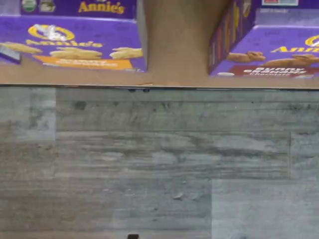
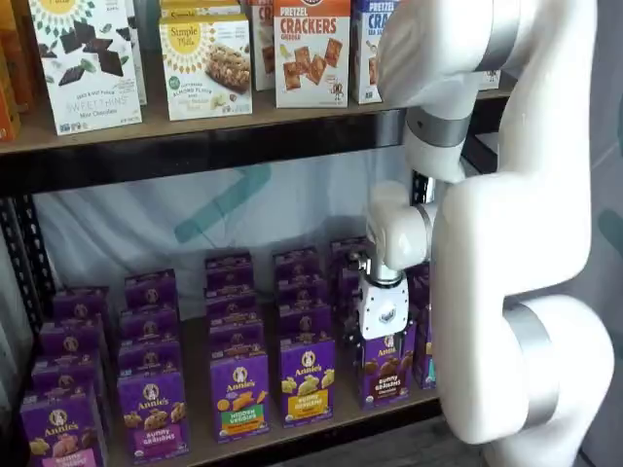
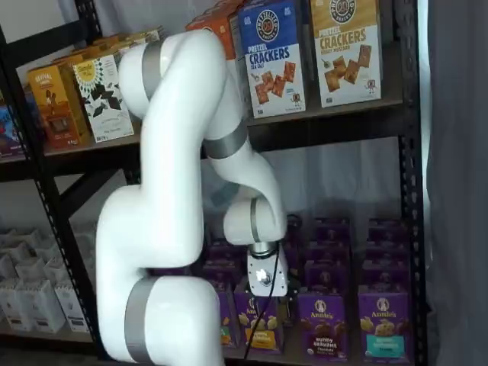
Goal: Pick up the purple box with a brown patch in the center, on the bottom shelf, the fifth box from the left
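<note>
One white xArm (image 2: 506, 243) fills much of both shelf views, bent down in front of the bottom shelf (image 2: 292, 438), a pale wooden board with a black front rail that carries rows of purple Annie's cartons. Above that board, an upper shelf (image 2: 195, 146) holds taller boxes, among them orange pretzel crackers (image 2: 311, 49). The gripper (image 2: 386, 341) hangs with its white body just in front of the purple box (image 2: 384, 375), the front-row carton picturing dark brown bunny crackers; its black fingers, between the body and the carton, are spread wide open. Just beside the purple box on the same board stands a carton with yellow crackers and a yellow band (image 2: 308, 381), then one with an orange band (image 2: 239, 394). From the wrist view, the brown-cracker carton (image 1: 269, 50) and a yellow-cracker carton (image 1: 75, 45) sit on the wood with a bare gap between them, and grey plank flooring (image 1: 159, 164) lies before the shelf's edge
</note>
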